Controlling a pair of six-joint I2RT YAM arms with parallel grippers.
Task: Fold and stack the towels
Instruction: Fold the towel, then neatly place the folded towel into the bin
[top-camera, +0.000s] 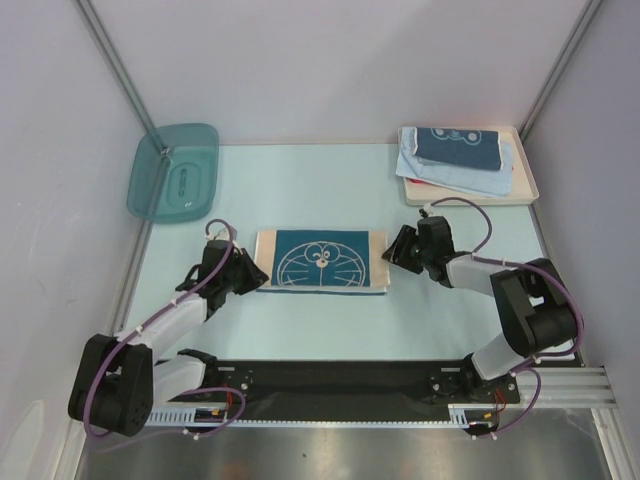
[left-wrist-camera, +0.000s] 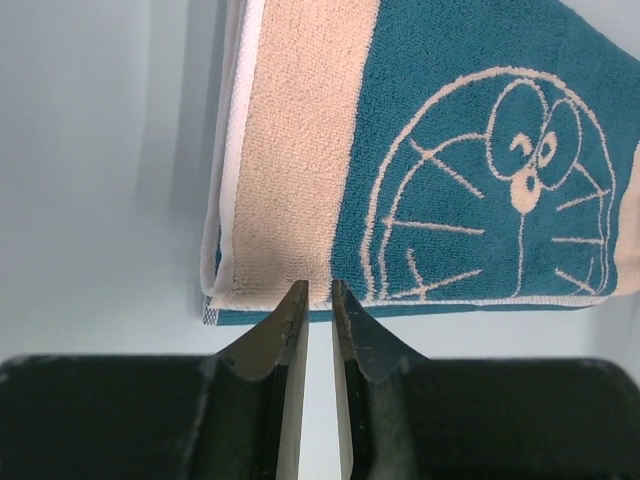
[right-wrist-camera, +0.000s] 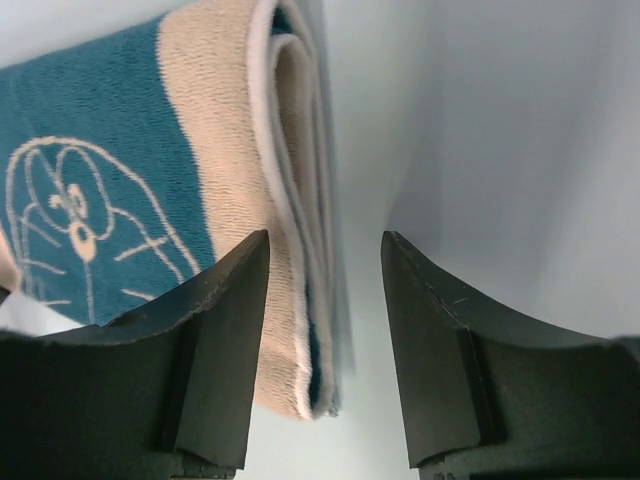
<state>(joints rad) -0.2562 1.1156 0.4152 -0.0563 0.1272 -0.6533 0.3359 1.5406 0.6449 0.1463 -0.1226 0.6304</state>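
Left pincer (left-wrist-camera: 317, 288): fingers almost together, only a thin slit between them. Tips right at the near edge of the towel (left-wrist-camera: 470, 160), where its beige band meets the teal. Cannot tell whether any cloth is nipped there. Seen from above, low over the table (top-camera: 320, 190) at the towel's left end.

Right pincer (right-wrist-camera: 326, 240): fingers well apart, clamped on nothing. Rounded folded edge of the towel partly inside the gap, close against the finger (right-wrist-camera: 215, 330) on the towel's side. Other finger clear of the cloth, bare table in between. Several layers showing at that fold.

Towel folded into a flat rectangle, mid-table, between the two pincers. Cartoon cat face up, teal in the middle, beige bands at both short ends.

Farther out, at the far right: cream tray (top-camera: 524, 165) with folded cloths stacked on it, dark towel (top-camera: 458, 147) on top of pale towel (top-camera: 440, 172). Well apart from the middle towel.

At the far left corner: see-through blue bin (top-camera: 175, 172), close to the wall, also well apart from the towel.
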